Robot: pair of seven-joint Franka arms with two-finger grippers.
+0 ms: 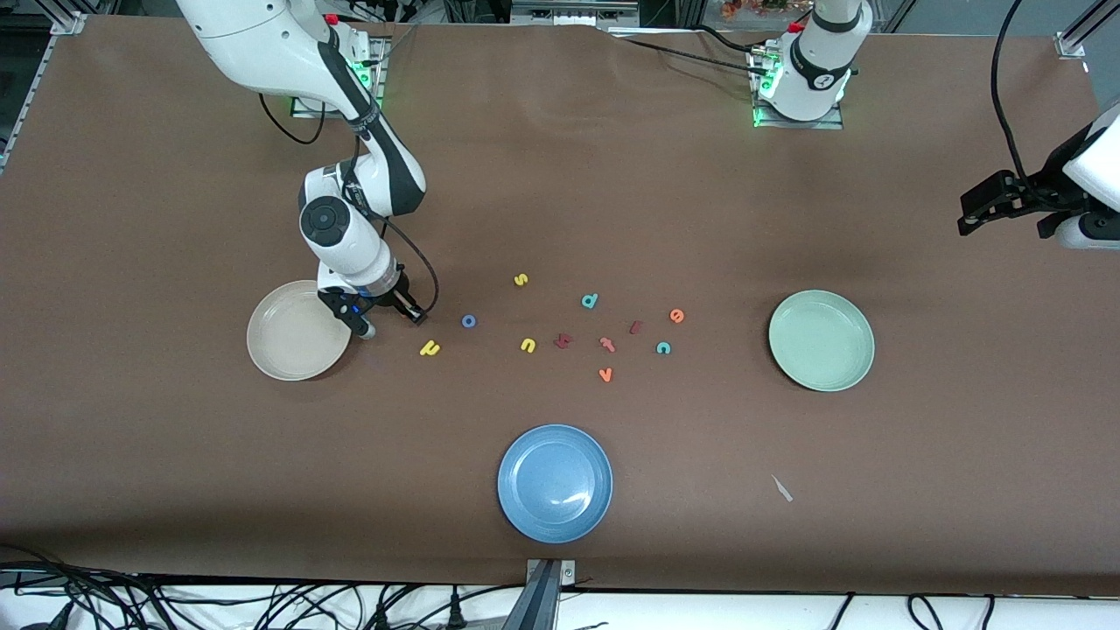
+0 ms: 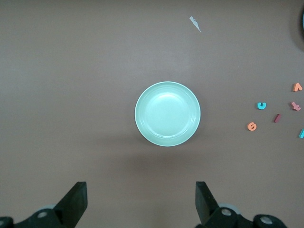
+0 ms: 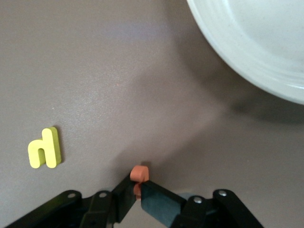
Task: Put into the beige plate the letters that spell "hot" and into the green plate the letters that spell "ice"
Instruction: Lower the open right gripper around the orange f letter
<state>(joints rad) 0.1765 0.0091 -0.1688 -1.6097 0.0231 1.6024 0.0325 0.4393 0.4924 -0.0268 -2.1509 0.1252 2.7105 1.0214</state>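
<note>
My right gripper (image 1: pixel 385 318) hangs low over the table between the beige plate (image 1: pixel 296 331) and the yellow h (image 1: pixel 429 348). It is shut on a small orange t (image 3: pixel 139 174). The h (image 3: pixel 45 148) lies flat close by it. The blue o (image 1: pixel 469 321) lies a little toward the left arm's end from the h. The dark red i (image 1: pixel 636 327), teal c (image 1: pixel 663 347) and orange e (image 1: pixel 676 315) lie together near the green plate (image 1: pixel 821 339). My left gripper (image 1: pixel 965 213) waits high up, open, its view looking down on the green plate (image 2: pixel 167 114).
A blue plate (image 1: pixel 555 483) sits near the front edge. Other letters lie mid-table: yellow s (image 1: pixel 521 280), small yellow arch (image 1: pixel 528 345), dark red angular letter (image 1: pixel 563 340), reddish-orange t (image 1: pixel 607 344), orange v (image 1: pixel 605 374), teal d (image 1: pixel 590 301). A pale scrap (image 1: pixel 781 488) lies near the green plate.
</note>
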